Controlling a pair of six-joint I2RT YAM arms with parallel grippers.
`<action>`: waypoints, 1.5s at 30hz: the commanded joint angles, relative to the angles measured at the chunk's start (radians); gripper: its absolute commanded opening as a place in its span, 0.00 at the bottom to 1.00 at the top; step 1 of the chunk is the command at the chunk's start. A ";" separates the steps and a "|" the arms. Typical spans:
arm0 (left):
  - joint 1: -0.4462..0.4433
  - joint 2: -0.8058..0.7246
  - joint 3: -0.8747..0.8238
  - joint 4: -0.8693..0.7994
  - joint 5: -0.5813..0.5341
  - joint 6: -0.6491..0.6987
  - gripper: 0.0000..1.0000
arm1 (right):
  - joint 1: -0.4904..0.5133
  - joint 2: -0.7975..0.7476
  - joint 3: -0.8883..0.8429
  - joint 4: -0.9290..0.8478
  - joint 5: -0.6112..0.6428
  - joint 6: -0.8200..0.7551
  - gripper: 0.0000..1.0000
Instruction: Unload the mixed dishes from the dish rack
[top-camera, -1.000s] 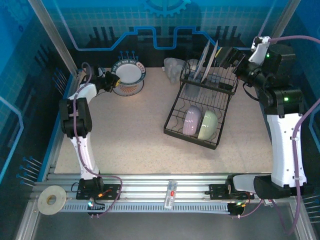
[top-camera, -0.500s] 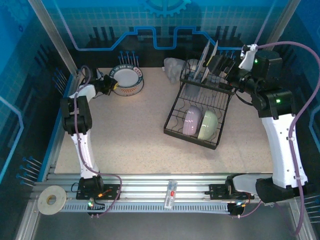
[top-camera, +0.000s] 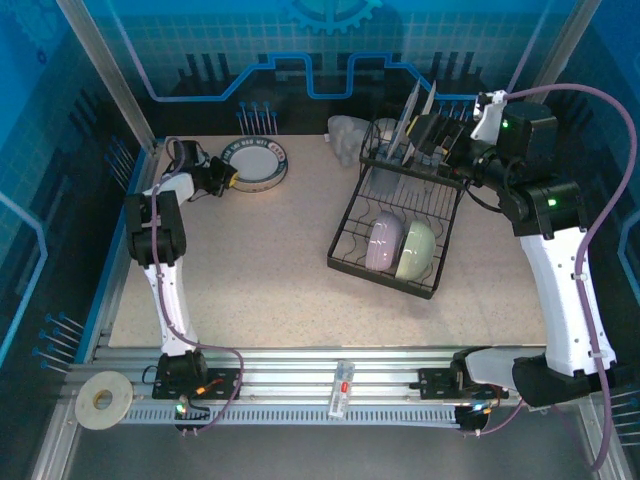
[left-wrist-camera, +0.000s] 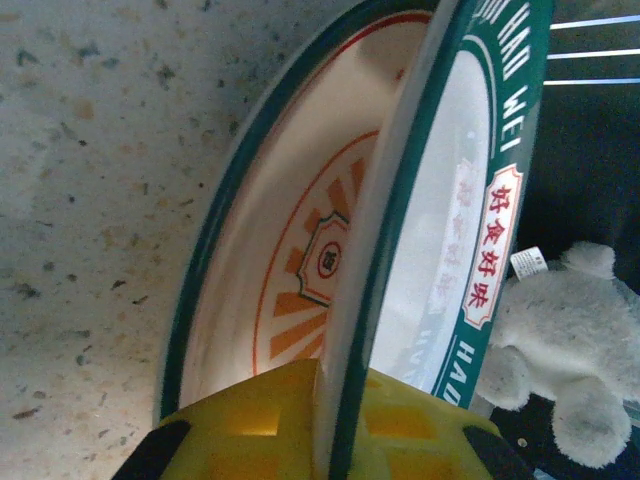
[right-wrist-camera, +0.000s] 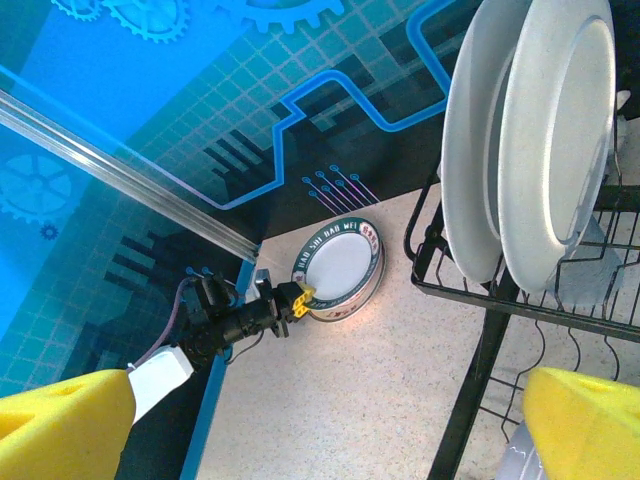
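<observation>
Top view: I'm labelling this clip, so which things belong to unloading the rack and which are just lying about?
Job: dish rack, white plates standing in it, lavender bowl, pale green bowl, green-rimmed plate gripped by the left end effector.
Lying about: grey plush toy, tape roll, small clear tube.

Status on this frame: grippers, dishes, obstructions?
Left gripper shut on plate rim, far left, second plate beneath. Right gripper open beside two plates standing in dish rack. Lavender bowl, green bowl in rack. Plush toy beside rack, not blocking.
</observation>
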 joint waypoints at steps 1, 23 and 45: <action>0.005 0.001 0.005 0.045 0.017 -0.012 0.00 | 0.010 -0.012 -0.007 -0.004 0.013 0.009 1.00; -0.031 -0.043 0.002 0.007 0.004 0.016 0.40 | 0.014 -0.051 -0.060 0.020 0.040 0.020 1.00; -0.065 -0.103 0.095 -0.263 -0.148 0.133 0.66 | 0.016 -0.050 -0.112 0.075 0.016 0.022 1.00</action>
